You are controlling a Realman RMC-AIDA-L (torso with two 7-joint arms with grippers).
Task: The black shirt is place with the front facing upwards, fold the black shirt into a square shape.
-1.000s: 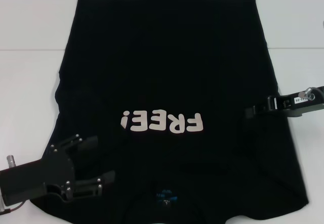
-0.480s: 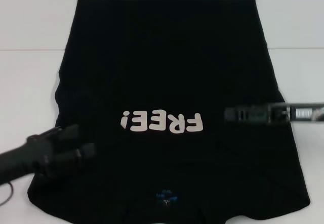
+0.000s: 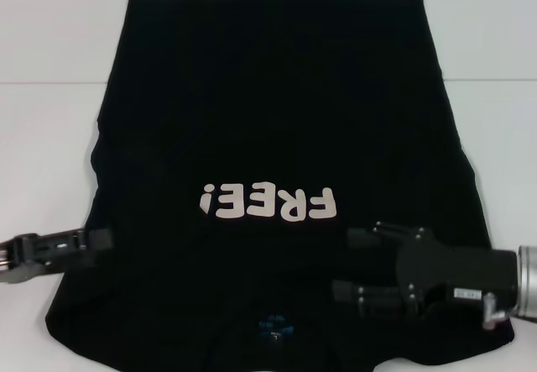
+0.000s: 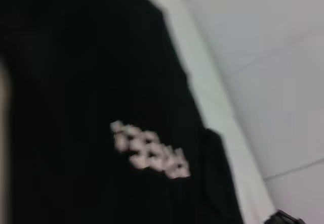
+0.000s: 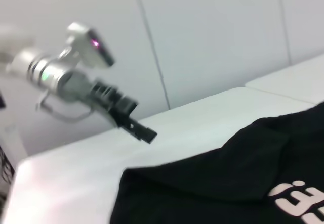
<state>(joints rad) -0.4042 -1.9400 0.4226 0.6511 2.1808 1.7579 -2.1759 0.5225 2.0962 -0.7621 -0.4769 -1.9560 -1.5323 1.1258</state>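
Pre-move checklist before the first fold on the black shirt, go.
1. Print side up: ok, the white lettering shows on the black shirt.
2. Shirt spread flat: mostly ok, body lies smooth; sleeves already look tucked inward.
3. Right tool open: ok, fingers apart, over the shirt's near right part beside the lettering.
4. Left tool state: open, seen edge-on at the shirt's left edge.
5. Either tool holding cloth: no.
6. Near hem and collar fully on the table: cannot tell, cut off by the head view's lower edge.

Robot lab or test room, plain white counter [image 3: 50, 137], bare pale panelled wall [image 5: 212, 37] behind the counter
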